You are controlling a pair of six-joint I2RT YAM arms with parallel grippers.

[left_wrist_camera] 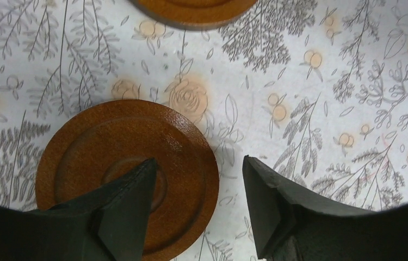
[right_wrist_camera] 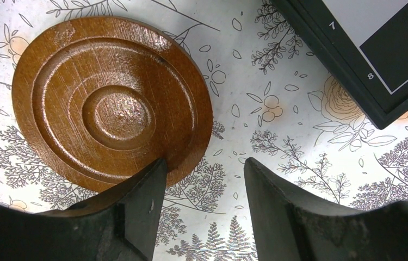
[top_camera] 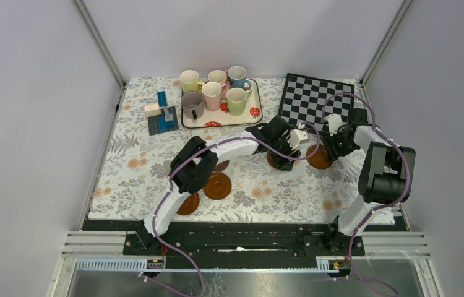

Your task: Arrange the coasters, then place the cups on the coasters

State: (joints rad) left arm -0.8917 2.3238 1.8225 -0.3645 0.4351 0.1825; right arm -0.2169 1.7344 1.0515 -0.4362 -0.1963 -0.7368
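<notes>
- Cups (top_camera: pixel 211 94): six, upright and close together on the tray (top_camera: pixel 242 119), upper centre of the top view. Back row yellow-green, pale pink, blue; front row mauve-grey, pink, green.
- Tray: white, with printed red strawberries.
- Coasters (top_camera: pixel 217 185): five show on the floral cloth (top_camera: pixel 124 161). Three lie lower centre by the left arm, two of them partly hidden by it. Two lie centre right, one by each gripper.
- Left gripper (left_wrist_camera: pixel 199 160): jaws partway apart, gripping nothing. One finger overlaps a coaster (left_wrist_camera: pixel 109 147), lower left of its view; the other is over bare cloth.
- Right gripper (right_wrist_camera: pixel 204 160): jaws partway apart, gripping nothing. One fingertip overlaps the lower rim of a coaster (right_wrist_camera: pixel 112 103), upper left of its view.
- Chessboard (top_camera: pixel 310 99): upper right of the top view. The corner of its border in the right wrist view reads "7", "8", "h".
- Blocks (top_camera: pixel 163 114): blue and white, on a dark base left of the tray.
</notes>
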